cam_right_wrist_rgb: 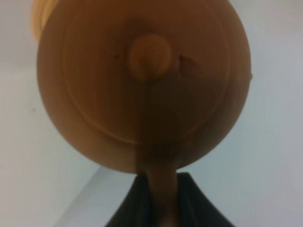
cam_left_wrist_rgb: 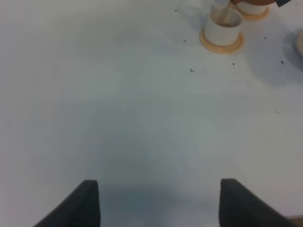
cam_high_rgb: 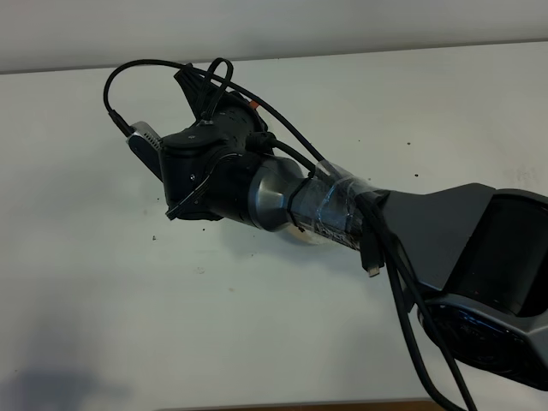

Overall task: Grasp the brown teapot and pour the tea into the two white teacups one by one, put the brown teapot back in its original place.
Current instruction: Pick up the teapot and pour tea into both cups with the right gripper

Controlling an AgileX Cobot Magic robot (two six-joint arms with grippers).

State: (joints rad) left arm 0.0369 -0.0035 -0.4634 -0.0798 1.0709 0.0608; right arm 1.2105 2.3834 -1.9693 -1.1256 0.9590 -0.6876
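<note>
The brown teapot (cam_right_wrist_rgb: pixel 142 85) fills the right wrist view, lid knob toward the camera. My right gripper (cam_right_wrist_rgb: pixel 161 201) is shut on its straight handle. In the left wrist view, a thin stream of tea falls into one white teacup (cam_left_wrist_rgb: pixel 222 26) standing on an orange-tan coaster (cam_left_wrist_rgb: pixel 221 43). Just behind it, at the frame's edge, is the base of the second white teacup (cam_left_wrist_rgb: pixel 252 8) on its own coaster. In the high view my right arm (cam_high_rgb: pixel 282 193) reaches across and hides the teapot and both cups. My left gripper (cam_left_wrist_rgb: pixel 158 203) hangs open over bare table, well short of the cups.
A sliver of the pale beige saucer (cam_left_wrist_rgb: pixel 300 43) shows at the edge of the left wrist view, beside the cups. The white table (cam_high_rgb: pixel 103 300) has small dark specks on it. Cables loop over the right wrist (cam_high_rgb: pixel 214 77).
</note>
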